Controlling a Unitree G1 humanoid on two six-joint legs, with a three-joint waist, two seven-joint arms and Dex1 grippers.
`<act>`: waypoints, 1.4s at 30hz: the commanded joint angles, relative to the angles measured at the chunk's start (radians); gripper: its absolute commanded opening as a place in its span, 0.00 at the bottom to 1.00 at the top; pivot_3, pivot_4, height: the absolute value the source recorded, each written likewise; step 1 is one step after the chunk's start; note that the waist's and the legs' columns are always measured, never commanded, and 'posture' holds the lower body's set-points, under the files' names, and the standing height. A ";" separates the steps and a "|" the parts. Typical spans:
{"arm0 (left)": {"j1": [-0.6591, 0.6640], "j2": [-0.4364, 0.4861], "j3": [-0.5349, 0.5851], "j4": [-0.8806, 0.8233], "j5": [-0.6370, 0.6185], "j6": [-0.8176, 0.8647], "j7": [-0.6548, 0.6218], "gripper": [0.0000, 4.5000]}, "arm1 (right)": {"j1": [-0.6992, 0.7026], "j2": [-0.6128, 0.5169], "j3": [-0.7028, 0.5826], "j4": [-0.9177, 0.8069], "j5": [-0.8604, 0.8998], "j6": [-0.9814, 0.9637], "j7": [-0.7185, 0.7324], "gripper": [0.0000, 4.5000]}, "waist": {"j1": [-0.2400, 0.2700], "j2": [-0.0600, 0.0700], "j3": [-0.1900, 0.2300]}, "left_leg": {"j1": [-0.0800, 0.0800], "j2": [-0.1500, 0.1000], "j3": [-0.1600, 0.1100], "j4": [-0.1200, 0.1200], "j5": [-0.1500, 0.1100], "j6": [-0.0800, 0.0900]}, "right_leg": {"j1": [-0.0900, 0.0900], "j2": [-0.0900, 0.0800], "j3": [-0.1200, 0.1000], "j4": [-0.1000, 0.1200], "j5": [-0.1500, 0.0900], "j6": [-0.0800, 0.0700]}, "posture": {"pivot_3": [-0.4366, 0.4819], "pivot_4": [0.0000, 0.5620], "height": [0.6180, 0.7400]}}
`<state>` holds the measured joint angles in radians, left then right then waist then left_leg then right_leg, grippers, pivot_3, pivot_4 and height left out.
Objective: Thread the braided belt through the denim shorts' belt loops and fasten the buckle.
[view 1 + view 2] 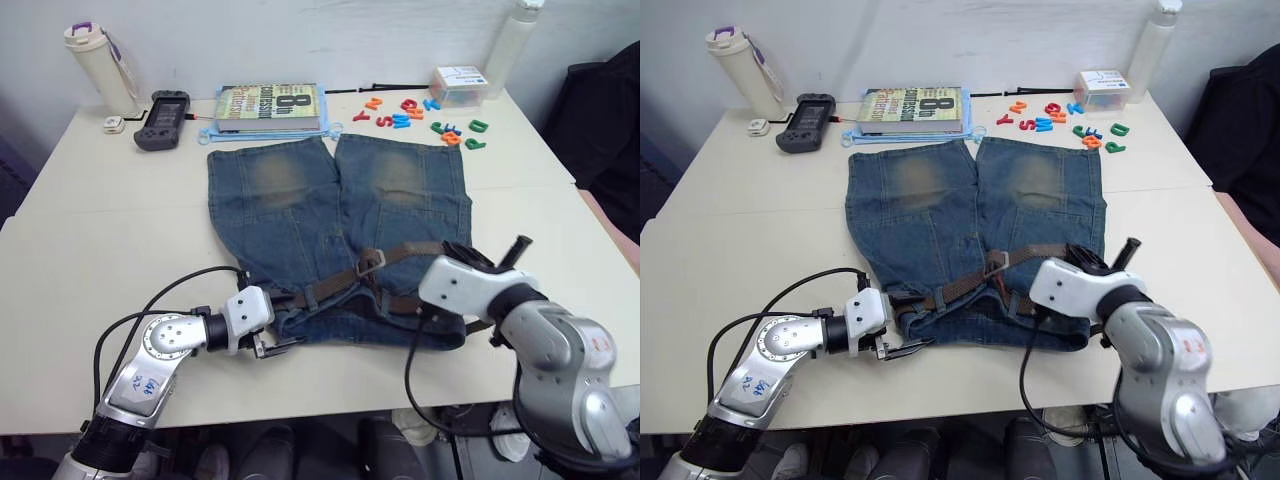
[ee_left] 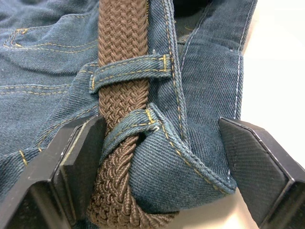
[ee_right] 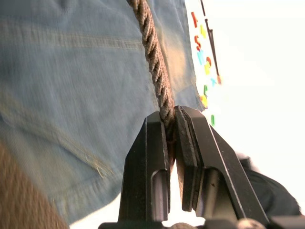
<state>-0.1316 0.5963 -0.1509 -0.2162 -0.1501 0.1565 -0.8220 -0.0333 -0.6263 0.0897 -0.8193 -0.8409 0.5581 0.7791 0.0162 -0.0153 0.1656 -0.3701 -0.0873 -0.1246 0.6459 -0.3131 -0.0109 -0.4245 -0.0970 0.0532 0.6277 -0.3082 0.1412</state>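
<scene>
The denim shorts (image 1: pixel 330 205) lie flat on the table with the waistband toward me. The braided belt (image 1: pixel 330 287) runs along the waistband, and its silver buckle (image 1: pixel 368 263) rests near the middle of the shorts. In the left wrist view the belt (image 2: pixel 123 43) passes under two belt loops (image 2: pixel 128 71) at the left corner of the waistband. My left gripper (image 2: pixel 162 176) is open, one finger on each side of that corner. My right gripper (image 3: pixel 172 129) is shut on the belt (image 3: pixel 155 62) at the right side of the waistband (image 1: pixel 468 258).
A book (image 1: pixel 268 106), a black game controller (image 1: pixel 162 120) and a white bottle (image 1: pixel 100 65) sit along the far edge. Coloured magnet letters (image 1: pixel 420 115) and a clear box (image 1: pixel 460 85) are at the far right. A dark object (image 1: pixel 610 120) stands beyond the right edge.
</scene>
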 commanded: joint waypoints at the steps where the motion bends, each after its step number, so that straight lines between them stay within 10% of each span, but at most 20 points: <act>1: 0.020 0.016 0.010 0.026 0.010 -0.001 -0.006 0.93 | 0.157 -0.040 -0.117 -0.065 -0.007 -0.068 -0.022 0.01 | 0.006 0.000 0.000 | 0.000 0.000 0.001 0.000 0.000 0.000 | 0.000 0.000 0.000 0.000 0.000 0.000 | 0.48 0.27 1.00; 6: 0.038 0.037 0.021 0.034 0.007 -0.018 -0.022 0.93 | 0.341 -0.023 -0.174 -0.028 -0.047 -0.052 -0.007 0.01 | 0.009 0.000 0.000 | 0.001 -0.001 0.002 0.002 -0.001 0.001 | 0.002 0.000 0.001 -0.001 0.000 0.001 | 0.48 0.27 1.00; 33: 0.089 0.134 0.120 0.079 -0.022 -0.086 -0.073 0.93 | 0.139 0.070 0.028 -0.002 -0.142 -0.107 0.088 0.01 | 0.003 0.001 0.001 | 0.013 0.003 0.000 0.000 -0.004 0.002 | 0.015 0.001 -0.001 -0.006 0.000 0.000 | 0.48 0.27 1.00; 42: 0.124 0.146 0.289 -0.058 -0.281 0.005 -0.152 0.93 | 0.096 0.106 -0.023 0.009 -0.164 -0.072 0.109 0.01 | -0.003 0.001 0.002 | 0.012 0.004 0.000 0.000 -0.005 0.001 | 0.014 0.001 -0.001 -0.006 0.000 0.000 | 0.48 0.27 1.00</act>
<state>-0.0134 0.7262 0.0923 -0.2109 -0.3600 0.1272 -0.9575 0.0739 -0.5302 0.1004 -0.7813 -0.9916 0.4782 0.8860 0.0136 -0.0140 0.1676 -0.3583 -0.0834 -0.1245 0.6458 -0.3179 -0.0097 -0.4105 -0.0961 0.0517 0.6215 -0.3084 0.1409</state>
